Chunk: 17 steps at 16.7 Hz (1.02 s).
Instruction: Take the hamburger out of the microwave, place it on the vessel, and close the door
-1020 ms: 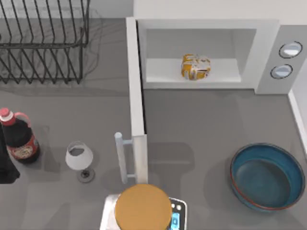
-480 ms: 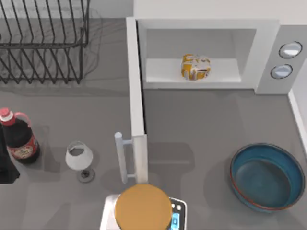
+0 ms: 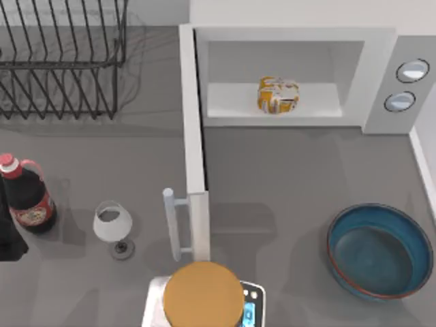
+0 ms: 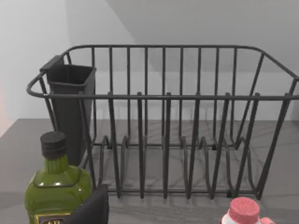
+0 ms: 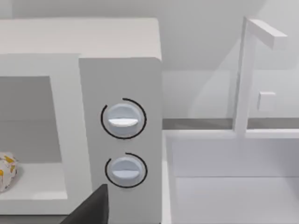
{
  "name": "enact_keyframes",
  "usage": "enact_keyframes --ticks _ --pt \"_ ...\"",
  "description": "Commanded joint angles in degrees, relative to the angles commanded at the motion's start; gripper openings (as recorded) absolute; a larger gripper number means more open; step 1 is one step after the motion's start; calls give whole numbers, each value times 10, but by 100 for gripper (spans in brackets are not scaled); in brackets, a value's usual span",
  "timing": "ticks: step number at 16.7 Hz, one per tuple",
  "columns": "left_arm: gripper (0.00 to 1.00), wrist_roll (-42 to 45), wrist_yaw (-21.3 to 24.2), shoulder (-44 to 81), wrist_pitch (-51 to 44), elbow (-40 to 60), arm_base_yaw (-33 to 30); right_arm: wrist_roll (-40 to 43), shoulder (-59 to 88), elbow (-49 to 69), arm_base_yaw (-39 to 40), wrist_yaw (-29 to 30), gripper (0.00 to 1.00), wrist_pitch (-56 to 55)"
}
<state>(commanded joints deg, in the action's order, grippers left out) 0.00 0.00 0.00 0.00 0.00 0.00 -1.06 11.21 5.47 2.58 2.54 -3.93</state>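
Observation:
The white microwave point(image 3: 379, 48) stands at the back right with its door point(image 3: 193, 136) swung wide open toward the front, bar handle point(image 3: 170, 225) on the door's left face. The hamburger point(image 3: 277, 95), a white wrapper with orange blotches, sits on the cavity floor; the right wrist view catches its edge point(image 5: 5, 172) beside the two knobs point(image 5: 123, 121). The vessel point(image 3: 340, 228), a blue-teal bowl with a reddish rim, rests empty at the front right. A dark part of my left gripper point(image 4: 91, 207) sits low near the bottles at the far left. A dark part of my right gripper point(image 5: 91, 207) faces the microwave's knob panel.
A black wire dish rack point(image 3: 61, 61) fills the back left. A dark red-capped bottle point(image 3: 26, 197) and a small white wine glass point(image 3: 112, 225) stand left of the door. An orange disc point(image 3: 203, 294) lies on a scale at the front. A green bottle point(image 4: 58, 184) is near the left wrist.

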Motion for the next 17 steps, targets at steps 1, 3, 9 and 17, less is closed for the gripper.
enact_keyframes --ticks 1,3,9,17 --pt "100 0 0 0 0 0 0 -3 36 18 8 8 100 -13" --pt "100 0 0 0 0 0 0 -11 120 58 28 27 100 -42" --pt "100 0 0 0 0 0 0 -42 440 214 101 100 100 -154" --pt "100 0 0 0 0 0 0 -87 915 443 210 208 100 -320"
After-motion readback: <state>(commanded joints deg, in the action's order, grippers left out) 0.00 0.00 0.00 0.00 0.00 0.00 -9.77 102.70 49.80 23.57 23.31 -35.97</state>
